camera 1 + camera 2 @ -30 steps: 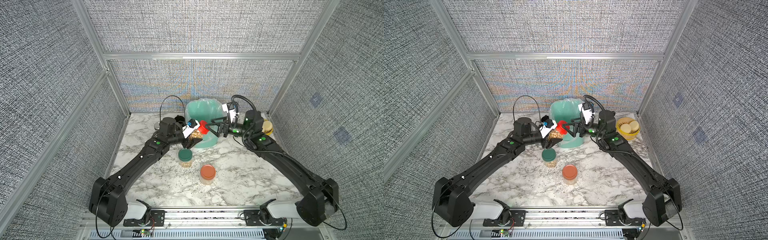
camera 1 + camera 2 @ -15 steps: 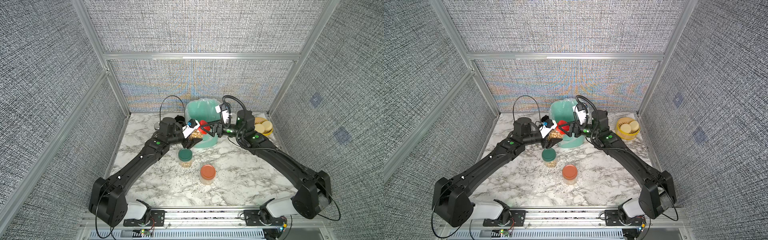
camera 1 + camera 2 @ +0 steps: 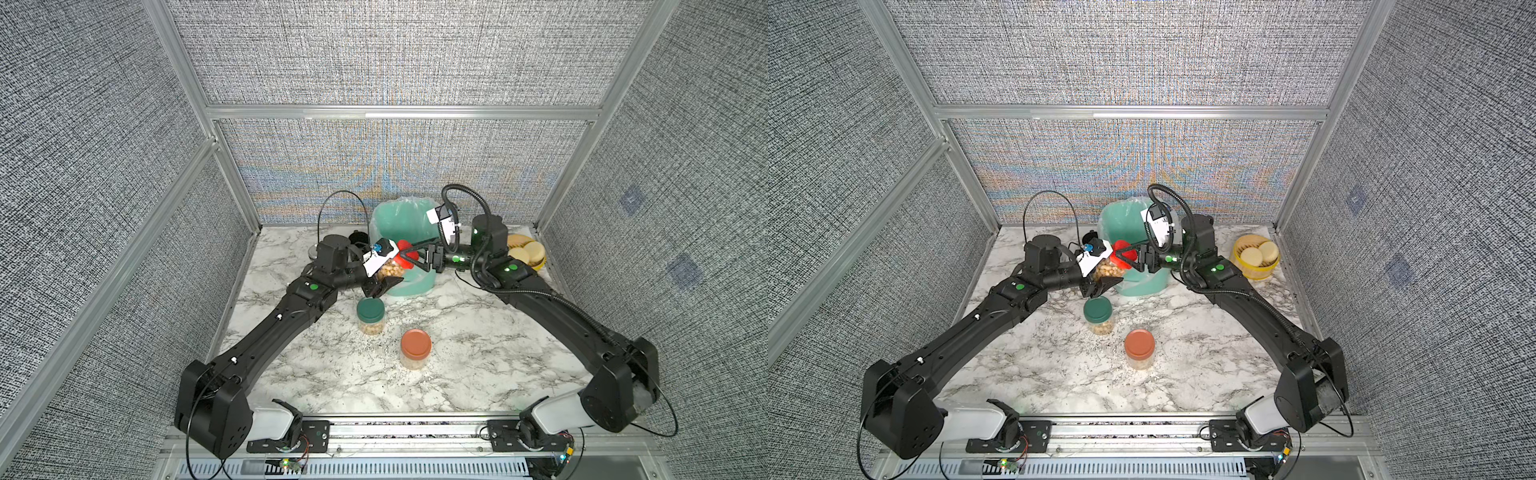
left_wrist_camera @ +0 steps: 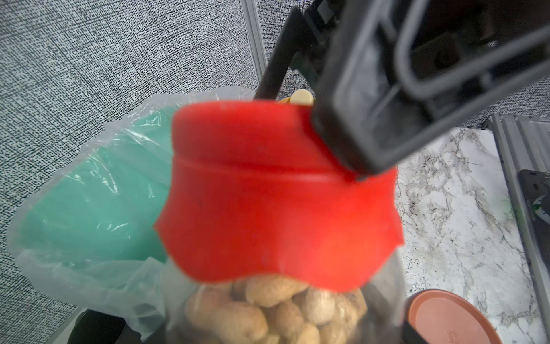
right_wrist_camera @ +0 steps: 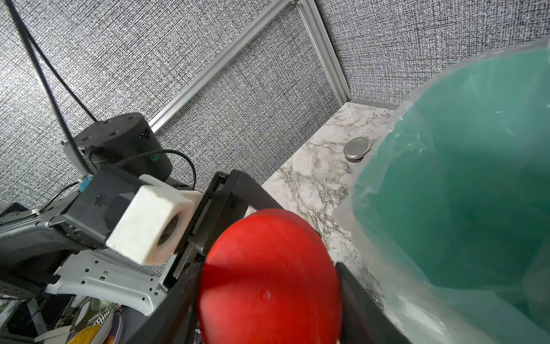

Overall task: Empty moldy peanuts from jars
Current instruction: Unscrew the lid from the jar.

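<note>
A clear jar (image 3: 388, 270) of moldy peanuts (image 4: 268, 312) with a red lid (image 3: 405, 253) hangs tilted in the air in front of the teal bin, with my left gripper (image 3: 386, 273) shut on its body. My right gripper (image 3: 406, 257) comes in from the right, its two fingers (image 5: 363, 303) pressed against opposite sides of the red lid (image 5: 268, 283). Two more jars of peanuts stand upright on the marble table: a green-lidded jar (image 3: 370, 313) and a terracotta-lidded jar (image 3: 415, 347), both closed. Both top views show the same layout, with the red lid (image 3: 1124, 253) between the arms.
The teal bin (image 3: 399, 224) lined with a clear bag stands at the back middle, right behind the held jar. A yellow bowl (image 3: 1256, 270) of cream discs sits at the back right. A black mug (image 3: 358, 237) and a silver-lidded tin (image 5: 357, 148) are at the back left.
My right gripper has moved left to the held jar and its jaws have narrowed onto the red lid. The left arm and jar have stayed in place.
</note>
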You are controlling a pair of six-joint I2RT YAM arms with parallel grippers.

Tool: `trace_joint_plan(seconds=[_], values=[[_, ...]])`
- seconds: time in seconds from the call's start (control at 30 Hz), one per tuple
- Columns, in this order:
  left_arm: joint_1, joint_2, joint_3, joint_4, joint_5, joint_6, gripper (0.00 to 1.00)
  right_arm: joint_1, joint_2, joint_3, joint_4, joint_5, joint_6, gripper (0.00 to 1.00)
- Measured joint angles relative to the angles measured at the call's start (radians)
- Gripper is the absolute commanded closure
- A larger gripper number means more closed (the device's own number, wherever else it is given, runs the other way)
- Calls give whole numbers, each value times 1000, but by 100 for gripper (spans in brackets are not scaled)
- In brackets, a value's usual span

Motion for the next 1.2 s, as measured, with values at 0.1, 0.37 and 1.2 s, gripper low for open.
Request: trace_joint_plan(seconds=[0.1, 0.37, 1.2], values=[[0, -5, 14, -34, 35, 10, 100, -2, -29, -30, 16, -24, -62, 80], [3, 6, 35, -99, 175, 39, 100, -46, -58, -115, 134, -175, -238, 83], [11, 75, 116, -269, 343, 165, 100, -164, -68, -153, 369, -420, -476, 87]])
